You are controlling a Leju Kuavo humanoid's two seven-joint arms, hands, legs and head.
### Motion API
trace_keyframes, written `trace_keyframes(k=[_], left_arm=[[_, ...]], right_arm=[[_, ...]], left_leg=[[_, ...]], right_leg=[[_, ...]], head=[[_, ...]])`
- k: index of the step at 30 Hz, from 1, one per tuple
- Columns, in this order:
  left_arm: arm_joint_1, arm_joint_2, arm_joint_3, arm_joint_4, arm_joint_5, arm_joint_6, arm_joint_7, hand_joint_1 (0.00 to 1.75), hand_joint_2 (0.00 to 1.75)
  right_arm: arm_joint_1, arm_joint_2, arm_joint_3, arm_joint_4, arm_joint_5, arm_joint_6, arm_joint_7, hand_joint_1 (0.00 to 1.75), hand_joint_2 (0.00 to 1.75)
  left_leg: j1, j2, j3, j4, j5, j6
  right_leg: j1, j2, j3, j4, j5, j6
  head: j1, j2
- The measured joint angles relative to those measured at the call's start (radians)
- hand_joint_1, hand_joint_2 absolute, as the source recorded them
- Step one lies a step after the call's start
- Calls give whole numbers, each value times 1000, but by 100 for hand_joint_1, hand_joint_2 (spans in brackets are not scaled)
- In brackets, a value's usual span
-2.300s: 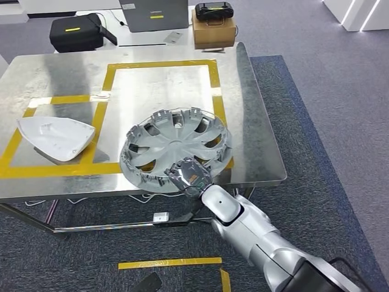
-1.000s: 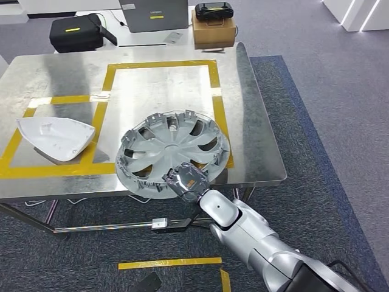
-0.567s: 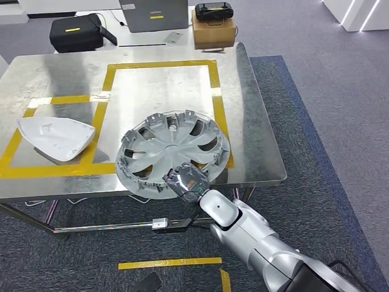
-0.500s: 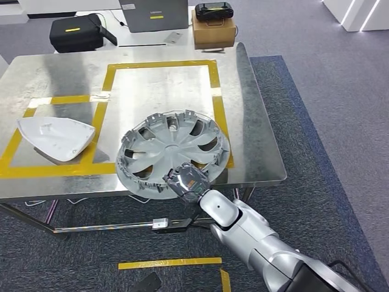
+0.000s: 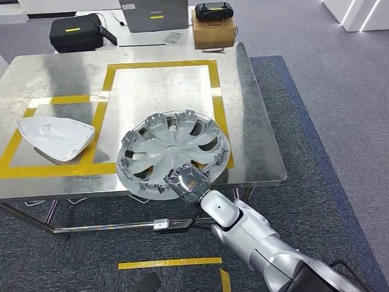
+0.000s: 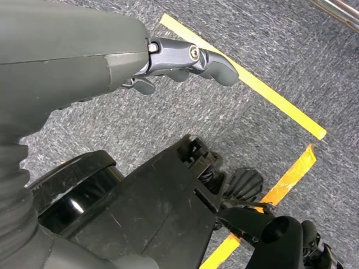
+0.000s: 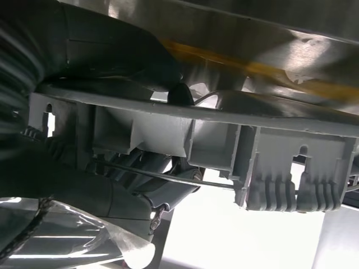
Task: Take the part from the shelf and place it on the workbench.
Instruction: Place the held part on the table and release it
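Head view: the right hand grips the hubcap, held just above the worktop's near edge; only lowering and release remain. Left hand hangs empty, fingers together.

white cover on table | black case | cardboard box

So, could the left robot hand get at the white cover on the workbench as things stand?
Probably not at once: the left robot hand hangs low over the carpet, below the workbench. Nothing lies around the white cover, so raising the arm may do it.
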Motion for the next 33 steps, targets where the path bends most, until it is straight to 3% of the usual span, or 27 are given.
trace_keyframes(k=[6,10,13,15,18,20,21,23,24,26,28,30,31,33], left_arm=[[0,0,0,0,0,0,-2,0,175],[0,1,0,0,0,-3,-4,0,175],[-1,0,0,0,0,-4,-6,0,175],[-1,-2,0,0,0,-4,-6,0,175],[-2,-4,0,0,0,-4,-6,0,175],[0,-5,0,0,0,-4,-6,0,175],[1,-6,0,0,0,-4,-6,0,175],[2,-6,0,0,0,-4,-6,0,175],[1,-6,1,0,0,-4,-6,0,175],[0,-6,1,0,0,-4,-7,0,175],[-1,-6,1,1,2,-3,-8,0,175],[-3,-7,1,1,3,-3,-8,0,175],[-5,-7,1,1,3,-3,-8,0,175],[-5,-7,1,1,3,-3,-8,0,175]], right_arm=[[0,-1,1,0,0,1,0,175,175],[0,-1,2,0,0,3,-1,175,175],[-1,-2,2,-2,-2,4,-2,175,175],[-3,-4,3,-2,-3,5,-2,175,175],[-3,-8,3,-2,-3,6,-3,175,175],[1,-13,5,-2,-3,7,-3,175,175],[3,-15,6,-2,-3,7,-3,175,175],[3,-16,8,-2,-3,7,-3,175,175],[2,-16,9,-2,-3,7,-3,175,175],[2,-17,10,-3,-2,7,-3,175,175],[3,-17,12,-3,-2,8,-3,175,175],[2,-17,13,-4,-1,8,-3,175,175],[1,-16,14,-5,-1,8,-3,175,175],[2,-17,16,-5,-2,9,-3,175,175]], left_leg=[[0,0,0,1,-1,1],[-4,0,-2,9,-6,14],[0,3,12,-17,6,26],[7,8,30,-41,18,33],[9,10,35,-44,18,36],[12,9,38,-42,13,32],[15,9,41,-41,8,28],[23,8,52,-33,-9,13],[24,7,54,-25,-19,3],[21,6,54,-18,-31,-12],[21,7,57,-19,-36,-20],[24,9,53,7,-56,-24],[23,9,34,49,-77,-24],[20,9,-44,193,-129,-20]], right_leg=[[-1,0,0,-1,0,0],[-6,0,3,-5,3,8],[-4,0,4,-10,2,17],[-2,-3,-20,39,-25,22],[-5,-4,-97,192,-88,29],[-9,-5,-133,249,-93,36],[-11,-6,-128,233,-73,40],[-17,-11,-68,114,-11,50],[-18,-13,-35,55,5,52],[-16,-13,-4,10,-2,38],[-13,-10,-2,15,-12,13],[-12,-10,7,14,-20,-5],[-11,-11,13,13,-25,-12],[-5,-13,22,12,-32,-24]], head=[[0,0],[-1,0],[1,0],[6,0],[9,0],[9,0],[9,0],[9,0],[12,0],[14,0],[10,0],[5,0],[2,0],[0,0]])
